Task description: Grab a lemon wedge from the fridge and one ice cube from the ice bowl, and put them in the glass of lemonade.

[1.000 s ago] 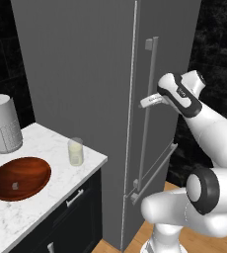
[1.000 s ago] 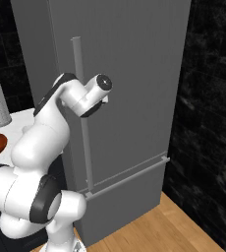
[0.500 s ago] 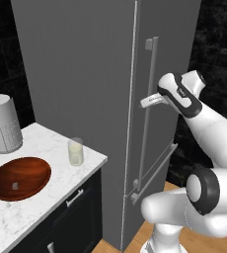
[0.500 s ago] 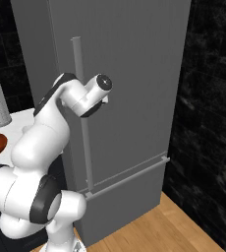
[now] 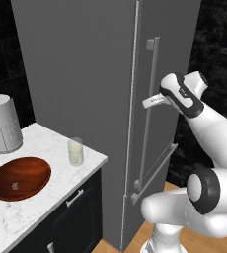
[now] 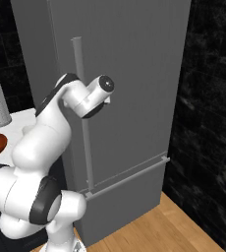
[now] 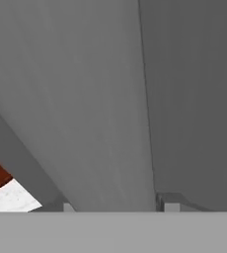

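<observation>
Gripper jaws narrowed around fridge handle since a second ago; arm pose slightly changed.

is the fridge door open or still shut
Just starting to open, by a crack. The fridge door stands very slightly off the front, no gap showing shelves. The gripper is at the bar handle, which fills the gap between its fingertips in the hand view.
</observation>
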Motion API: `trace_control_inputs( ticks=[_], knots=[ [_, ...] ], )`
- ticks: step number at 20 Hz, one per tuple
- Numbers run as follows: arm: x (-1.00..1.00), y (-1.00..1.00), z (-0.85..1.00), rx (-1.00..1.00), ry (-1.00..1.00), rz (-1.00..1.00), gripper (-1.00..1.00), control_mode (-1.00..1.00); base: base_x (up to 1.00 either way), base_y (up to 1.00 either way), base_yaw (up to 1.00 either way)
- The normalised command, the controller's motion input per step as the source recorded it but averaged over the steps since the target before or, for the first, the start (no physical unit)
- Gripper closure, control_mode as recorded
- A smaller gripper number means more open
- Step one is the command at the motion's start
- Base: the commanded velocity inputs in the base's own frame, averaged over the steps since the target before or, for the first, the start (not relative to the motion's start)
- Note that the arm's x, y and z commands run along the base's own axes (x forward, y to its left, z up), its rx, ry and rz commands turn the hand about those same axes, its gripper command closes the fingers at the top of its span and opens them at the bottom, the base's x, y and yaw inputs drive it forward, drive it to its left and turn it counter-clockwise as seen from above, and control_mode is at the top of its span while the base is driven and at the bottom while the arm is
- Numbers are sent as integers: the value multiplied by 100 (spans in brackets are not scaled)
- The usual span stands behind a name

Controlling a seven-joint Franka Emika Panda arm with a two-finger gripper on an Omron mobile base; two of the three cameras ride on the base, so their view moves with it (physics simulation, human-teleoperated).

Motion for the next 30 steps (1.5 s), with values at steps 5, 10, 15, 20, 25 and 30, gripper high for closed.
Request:
trace_control_inputs(
  ticks=[5,10,15,20,25,30],
  knots=[
    [0,-85,3,2,0,0,100,-100,0,0,0],
    [0,-100,8,10,-1,0,100,-100,0,0,0],
    [0,-100,9,12,-3,0,100,-100,0,0,0],
    [0,-100,5,14,-9,0,100,-100,0,0,0],
    [-4,-99,-3,17,-11,-6,-100,-100,0,0,0],
    [-6,-86,-5,19,-6,-19,-100,-100,0,0,0]
  ],
)
